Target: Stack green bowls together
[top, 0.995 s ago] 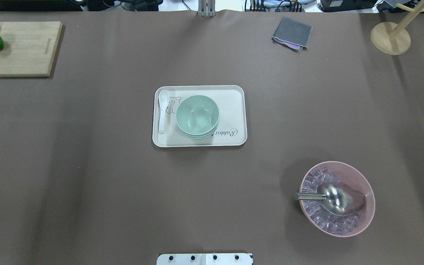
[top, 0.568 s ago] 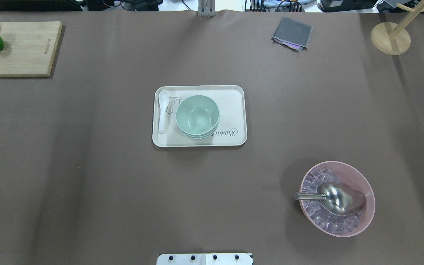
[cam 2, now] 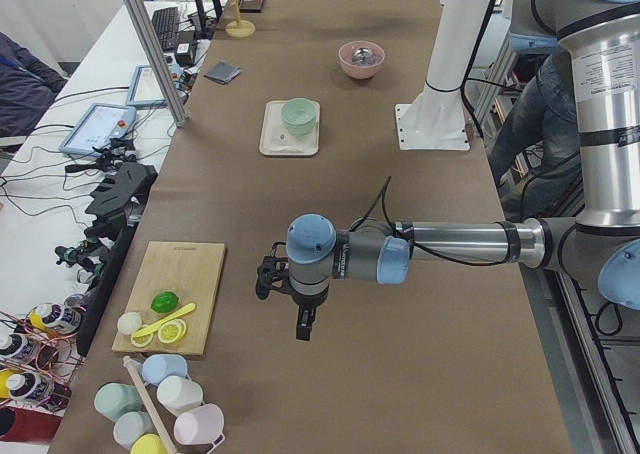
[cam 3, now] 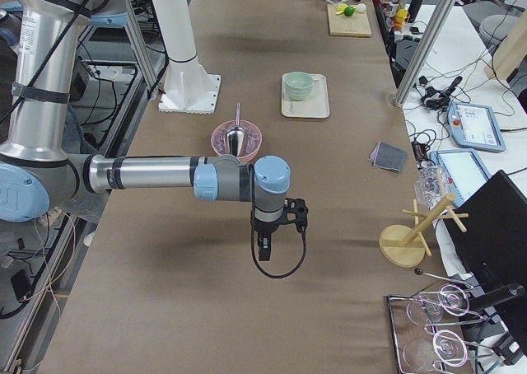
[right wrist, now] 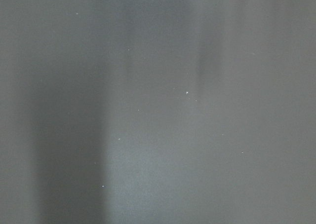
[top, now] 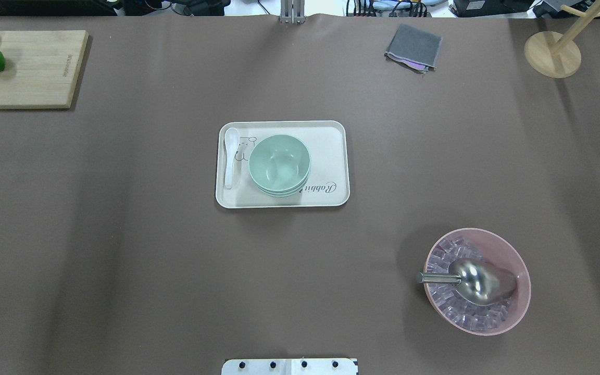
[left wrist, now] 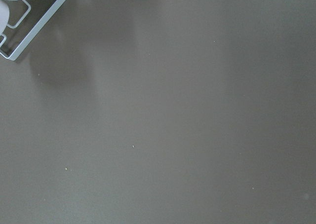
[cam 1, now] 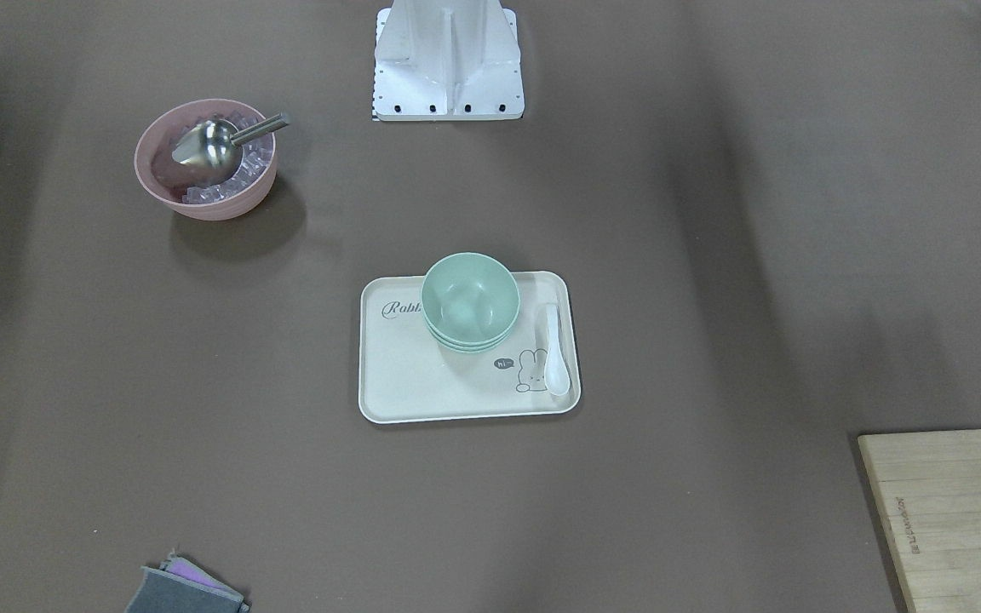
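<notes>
Since the three green bowls (top: 279, 162) sit nested one inside another on the cream tray (top: 334, 136) at mid-table, the stacking looks finished to me, with three rims showing on the pile's near side. They look light, stiff and smooth, plastic-like at a guess, so a pinch on the curved wall might slip. If one needed lifting, I would take it by the rim, one finger inside and one outside, on the side away from the white spoon (top: 230, 156) that lies on the tray just beside the stack. Both arms are well apart from the tray. The left gripper (cam 2: 303, 329) hangs over bare table near the cutting board (top: 34, 67) and the right gripper (cam 3: 263, 250) hangs at the opposite end. From these side views I cannot tell whether either pincer is spread or pressed together. The pink bowl (top: 520, 299) with its metal scoop (top: 479, 281) stands roughly between the right gripper and the tray, so a low reach from there would have to clear it, while the grey cloth (top: 413, 47) and wooden stand (top: 552, 54) lie off at the far edge, out of the way
</notes>
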### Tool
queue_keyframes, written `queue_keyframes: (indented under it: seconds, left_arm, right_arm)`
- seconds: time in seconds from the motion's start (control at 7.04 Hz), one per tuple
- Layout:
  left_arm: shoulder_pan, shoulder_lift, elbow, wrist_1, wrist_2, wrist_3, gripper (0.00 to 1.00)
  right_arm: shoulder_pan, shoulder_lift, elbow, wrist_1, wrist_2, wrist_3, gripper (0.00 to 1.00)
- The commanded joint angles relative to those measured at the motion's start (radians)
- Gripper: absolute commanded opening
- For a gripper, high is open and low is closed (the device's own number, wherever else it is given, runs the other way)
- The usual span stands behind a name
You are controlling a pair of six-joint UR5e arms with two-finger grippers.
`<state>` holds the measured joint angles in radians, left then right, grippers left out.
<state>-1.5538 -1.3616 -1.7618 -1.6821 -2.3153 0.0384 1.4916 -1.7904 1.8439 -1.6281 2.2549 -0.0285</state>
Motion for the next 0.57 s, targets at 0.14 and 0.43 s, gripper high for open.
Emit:
queue_keyframes:
  seconds: [0.14,0.43]
  left_arm:
    - [0.001,-0.004,0.001,0.001,0.002,-0.008,0.98]
    - [0.0,-0.002,-0.001,0.001,0.004,-0.009,0.98]
  right_arm:
    - [-0.001,0.0,0.0,0.001,0.015,0.001,1.0]
    - [-0.001,0.0,0.001,0.001,0.031,-0.001,1.0]
